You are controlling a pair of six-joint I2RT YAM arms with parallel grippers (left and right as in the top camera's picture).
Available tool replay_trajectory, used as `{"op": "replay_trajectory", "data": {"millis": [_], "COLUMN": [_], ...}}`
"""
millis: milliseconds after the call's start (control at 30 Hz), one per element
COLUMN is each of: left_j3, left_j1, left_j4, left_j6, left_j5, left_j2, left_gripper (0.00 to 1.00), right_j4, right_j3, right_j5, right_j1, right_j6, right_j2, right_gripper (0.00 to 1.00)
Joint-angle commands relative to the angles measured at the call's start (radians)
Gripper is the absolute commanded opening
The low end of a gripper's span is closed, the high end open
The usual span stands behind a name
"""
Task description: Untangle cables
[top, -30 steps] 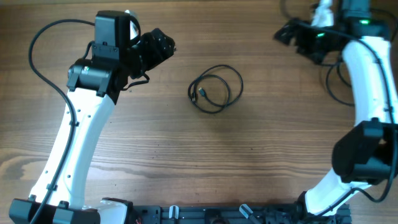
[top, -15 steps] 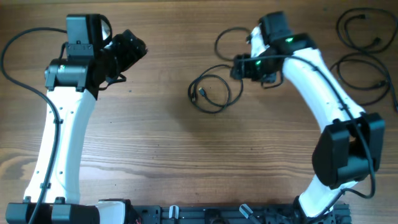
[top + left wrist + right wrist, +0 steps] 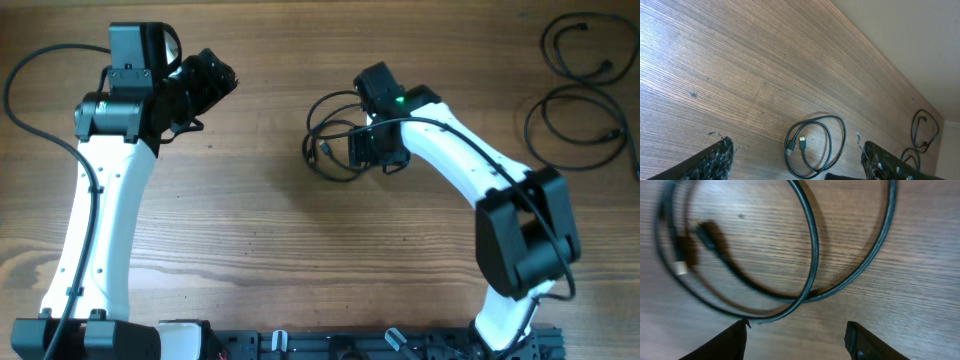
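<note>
Wood-grain worktop (image 3: 250, 250), pale wall (image 3: 900, 40) behind it in the left wrist view. One thin black coiled cable (image 3: 327, 152) with small plug ends lay near the middle of the worktop, a bit toward the far edge. Both plugs sat inside the coil, side by side on its left part in the overhead view. The left wrist view showed the same coiled cable (image 3: 815, 145) flat on the wood, loops overlapping.

Right end effector (image 3: 362, 150) hung directly over the right side of the coiled cable, with the white right arm (image 3: 450, 150) reaching in from the right. In the right wrist view, the right end effector (image 3: 796, 330) had its fingers (image 3: 735, 340) spread apart with only bare wood between them. Two strands of the coiled cable (image 3: 812, 255) crossed just ahead of the fingertips. Couldn't tell whether it touched the cable. The left part of that view was blurred.

Left end effector (image 3: 205, 85) was at the far left of the worktop, well apart from the coiled cable. Wrist view: left end effector (image 3: 796, 146) had its fingers (image 3: 720, 157) wide apart, holding nothing.

Two more thin black cables lay as separate loops at the far right corner: upper loop (image 3: 604, 68) and lower loop (image 3: 608, 135), near each other and well apart from the coiled cable.
</note>
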Motion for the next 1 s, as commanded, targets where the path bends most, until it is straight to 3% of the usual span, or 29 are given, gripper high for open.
{"op": "replay_trajectory", "data": {"millis": [0, 633, 967], "left_j3": [0.004, 0.003, 0.003], "left_j1": [0.003, 0.002, 0.002], "left_j4": [0.0, 0.0, 0.0], "left_j6": [0.024, 0.023, 0.023], "left_j5": [-0.006, -0.018, -0.018], "left_j2": [0.011, 0.012, 0.012], "left_gripper": [0.84, 0.85, 0.86], "right_j4": [0.007, 0.022, -0.046], "right_j3": [-0.01, -0.011, -0.011], "right_j5": [0.034, 0.151, 0.225], "right_j1": [0.002, 0.001, -0.008], "right_j6": [0.04, 0.092, 0.117], "right_j2": [0.045, 0.132, 0.132], "right_gripper": [0.65, 0.68, 0.5]}}
